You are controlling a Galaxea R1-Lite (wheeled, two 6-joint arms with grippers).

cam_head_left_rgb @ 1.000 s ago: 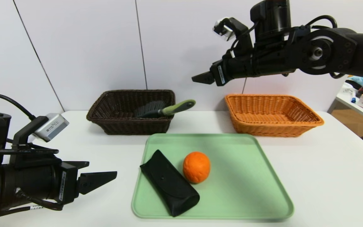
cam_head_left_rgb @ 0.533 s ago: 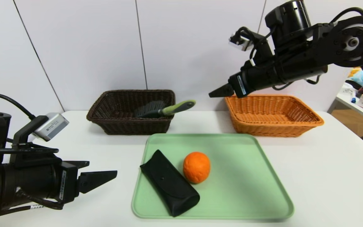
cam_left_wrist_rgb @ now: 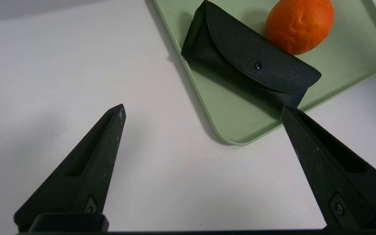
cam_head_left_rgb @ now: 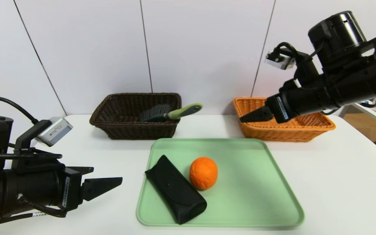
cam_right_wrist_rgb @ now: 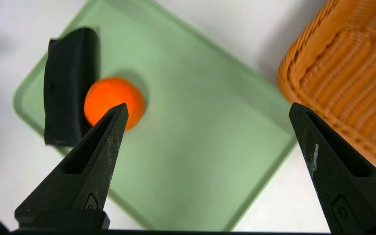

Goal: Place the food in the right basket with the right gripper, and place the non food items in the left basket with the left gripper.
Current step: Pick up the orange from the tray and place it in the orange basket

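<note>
The round orange fruit with dimpled skin (cam_head_left_rgb: 203, 173) sits near the middle of a pale green plastic tray (cam_head_left_rgb: 256, 195), touching the black oblong flap case (cam_head_left_rgb: 175, 189) on its left. The right gripper (cam_head_left_rgb: 251, 116), black pointed jaws spread wide and holding nothing, hangs in front of the light orange-tan wicker basket (cam_head_left_rgb: 305, 125), well above the fruit and to its right. The left gripper (cam_head_left_rgb: 109, 184), also wide and empty, hovers left of the tray. The green-handled bristle brush (cam_head_left_rgb: 168, 113) lies in the dark brown wicker basket (cam_head_left_rgb: 122, 125).
</note>
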